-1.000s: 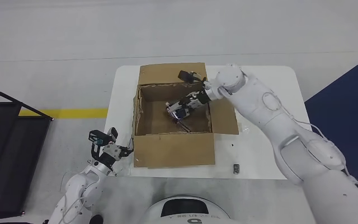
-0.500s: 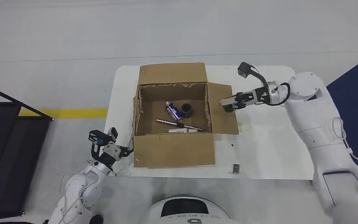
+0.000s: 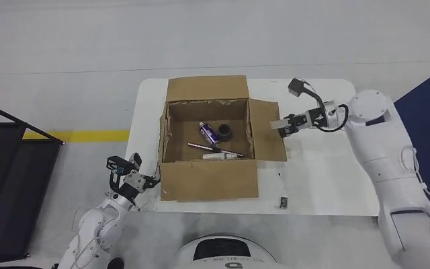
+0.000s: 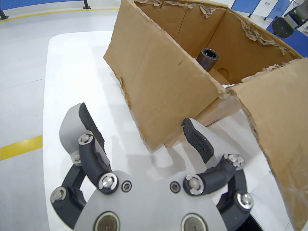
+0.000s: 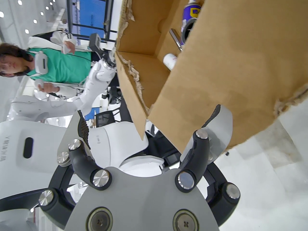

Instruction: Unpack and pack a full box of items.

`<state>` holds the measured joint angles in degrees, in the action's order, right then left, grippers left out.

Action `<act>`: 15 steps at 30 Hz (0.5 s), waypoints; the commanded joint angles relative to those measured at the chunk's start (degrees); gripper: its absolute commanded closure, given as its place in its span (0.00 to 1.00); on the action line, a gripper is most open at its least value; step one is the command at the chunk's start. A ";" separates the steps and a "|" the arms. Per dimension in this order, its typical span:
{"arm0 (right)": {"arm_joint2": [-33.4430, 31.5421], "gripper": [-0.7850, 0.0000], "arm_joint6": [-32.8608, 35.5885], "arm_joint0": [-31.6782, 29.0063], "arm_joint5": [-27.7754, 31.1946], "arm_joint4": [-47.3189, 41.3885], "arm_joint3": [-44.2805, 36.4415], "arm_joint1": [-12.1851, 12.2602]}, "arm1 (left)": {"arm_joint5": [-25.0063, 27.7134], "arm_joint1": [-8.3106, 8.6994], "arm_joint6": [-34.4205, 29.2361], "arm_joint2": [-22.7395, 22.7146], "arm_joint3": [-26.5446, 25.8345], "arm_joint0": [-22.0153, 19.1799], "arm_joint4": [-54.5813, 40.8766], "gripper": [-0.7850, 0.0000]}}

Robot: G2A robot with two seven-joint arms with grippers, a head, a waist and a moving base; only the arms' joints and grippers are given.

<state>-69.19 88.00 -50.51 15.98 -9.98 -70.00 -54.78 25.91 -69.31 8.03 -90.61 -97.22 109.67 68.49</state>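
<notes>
An open cardboard box (image 3: 176, 142) stands mid-table with its flaps spread. On its floor lie a blue spray can (image 3: 207, 132), a dark cylinder (image 3: 225, 132), a metal rod (image 3: 203, 146) and a white tube (image 3: 222, 156). My right gripper (image 3: 279, 126) hangs open over the box's right flap (image 5: 228, 61), holding nothing. Its wrist view looks past the flap to the can (image 5: 191, 13), rod (image 5: 175, 37) and tube (image 5: 169, 61). My left gripper (image 4: 142, 131) is open and empty at the table's front left corner, just short of the box's left wall (image 4: 163, 78); the cylinder (image 4: 208, 57) shows over it.
A small dark item (image 3: 284, 202) lies on the white table (image 3: 322, 175) near its front edge, right of the box. Bare tabletop extends right of the right flap. A black rack (image 3: 20, 175) stands on the floor to the left.
My right gripper has drawn back out of the box to the right and now sits over the right flap. The can and cylinder lie uncovered on the box floor. The left arm has kept still.
</notes>
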 commanded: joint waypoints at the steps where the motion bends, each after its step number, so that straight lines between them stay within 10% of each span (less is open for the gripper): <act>1: -1.91 0.00 0.01 -2.36 0.31 2.42 -2.27 1.20 | 0.00 0.00 0.00 0.00 0.00 0.00 0.00 0.00; 9: -10.58 0.00 -5.56 -16.23 5.88 14.27 -17.75 7.89 | 0.00 0.00 0.00 0.00 0.00 0.00 0.00 0.00; 15: -10.58 0.00 -5.56 -16.23 5.88 14.27 -17.75 7.89 | 0.00 0.00 0.00 0.00 0.00 0.00 0.00 0.00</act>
<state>-79.77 82.44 -66.73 21.86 4.26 -87.74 -46.89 25.91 -69.31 8.03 -90.61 -97.22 109.67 68.49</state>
